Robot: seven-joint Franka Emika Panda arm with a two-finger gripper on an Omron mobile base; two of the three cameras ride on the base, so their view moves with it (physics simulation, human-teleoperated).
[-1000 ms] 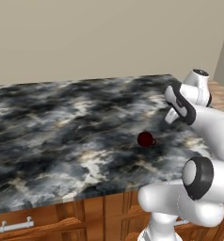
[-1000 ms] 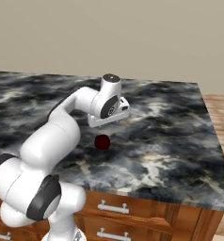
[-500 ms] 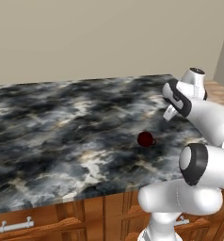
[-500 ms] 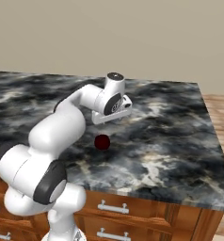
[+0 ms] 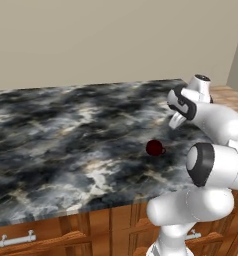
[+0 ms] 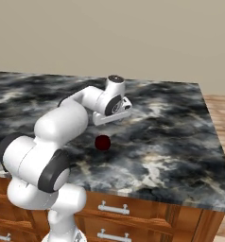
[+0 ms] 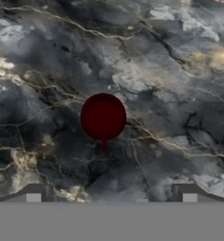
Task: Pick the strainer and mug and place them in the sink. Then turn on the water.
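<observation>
Rendered home kitchen, dark marbled stone counter as an island, wooden drawer fronts with metal bar handles below the counter, plain beige wall behind it, wood-plank floor beside it

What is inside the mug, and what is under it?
In the hand view the mug shows a uniformly dark maroon opening with no contents visible; its depth cannot be judged. It stands on the dark marbled counter. The patch of counter beneath it is covered.
</observation>
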